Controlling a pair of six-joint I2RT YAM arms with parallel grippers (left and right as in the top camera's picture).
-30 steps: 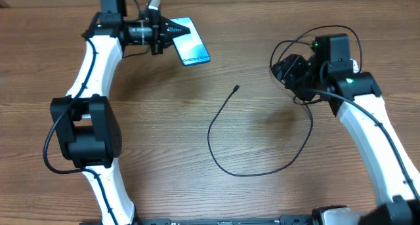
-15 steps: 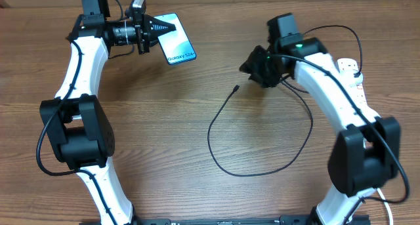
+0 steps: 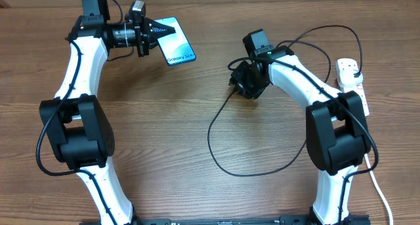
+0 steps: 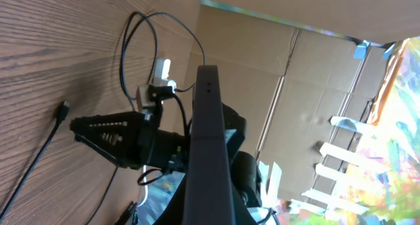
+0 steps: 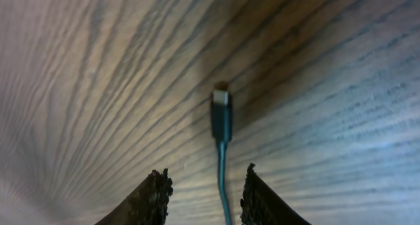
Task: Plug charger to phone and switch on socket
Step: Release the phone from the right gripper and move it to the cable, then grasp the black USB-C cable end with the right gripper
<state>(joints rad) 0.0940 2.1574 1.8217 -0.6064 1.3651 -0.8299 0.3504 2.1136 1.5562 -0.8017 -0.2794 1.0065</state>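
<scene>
Overhead view: the left gripper (image 3: 165, 30) is clamped on one end of the phone (image 3: 178, 51) and holds it near the far edge of the table (image 3: 131, 146), left of the middle. The phone's light blue screen, reading "Galaxy S24", is turned up toward the camera. In the left wrist view the phone (image 4: 207, 159) shows edge-on as a slim dark bar running up the middle, and the fingers gripping it show on either side of it at the bottom.

The right gripper (image 3: 241, 82) is down at the table a little right of the middle, toward the far edge, right over the connector end of the charger cable (image 3: 211, 143). The right wrist view shows its jaws apart, with one finger (image 5: 152, 197) on each side of the thin cable (image 5: 222, 120) and neither touching it. The connector tip lies flat on the wood just beyond the fingertips.

From there the cable curls toward the near edge in a wide loop, then runs back up behind the right arm toward the power strip (image 3: 357, 90). The strip lies along the right edge near the far corner. Whether the plug is seated in it I cannot tell.
</scene>
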